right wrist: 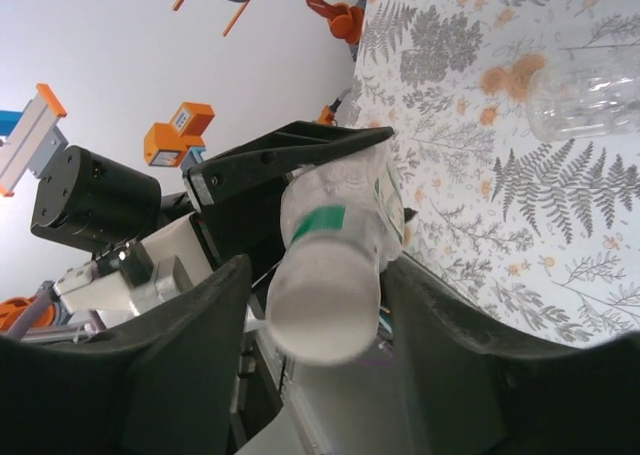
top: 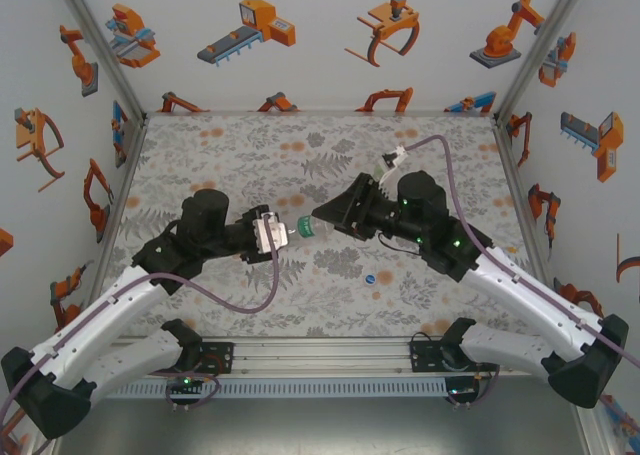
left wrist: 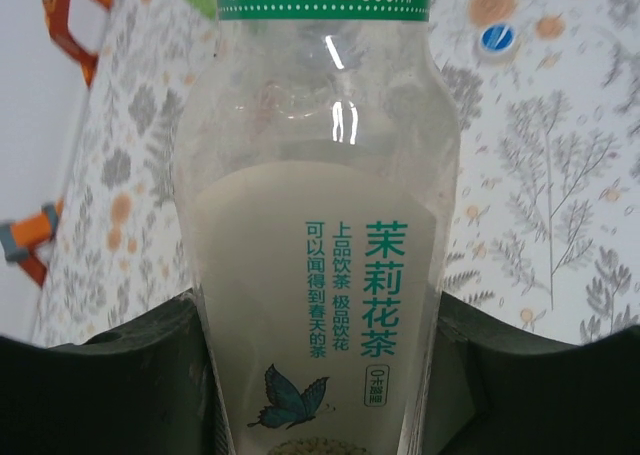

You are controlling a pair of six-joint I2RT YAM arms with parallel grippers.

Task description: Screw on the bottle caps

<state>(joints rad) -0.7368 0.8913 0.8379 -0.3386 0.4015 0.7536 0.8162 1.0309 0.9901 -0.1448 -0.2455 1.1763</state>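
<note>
1. The left gripper [top: 272,233] is pressed together on the lower body of a bottle [left wrist: 320,225]. It holds the bottle lying almost level above the table [top: 330,155], with the neck pointing to the right arm.
2. A white cap [right wrist: 322,320] sits on the neck of this bottle. The right gripper [right wrist: 318,285] is around it with its fingers spread. In the right wrist view there is a narrow gap on one side, and the other finger is very near, so I judge that it does not pinch the cap now.
3. I judge that the step in hand is screwing the white cap on this bottle, at a point between two turns. I cannot tell how far the cap is already down on the thread.
4. The next move calls for closing the right fingers squarely on the cap and turning the wrist about the axis of the neck, while the left grip does not let the bottle turn with it.
5. A blue cap [top: 371,278] lies on the table near the front, well apart from both grippers. A second bottle [right wrist: 585,100], colourless and without cap, lies on the table also. These wait for later.
</note>
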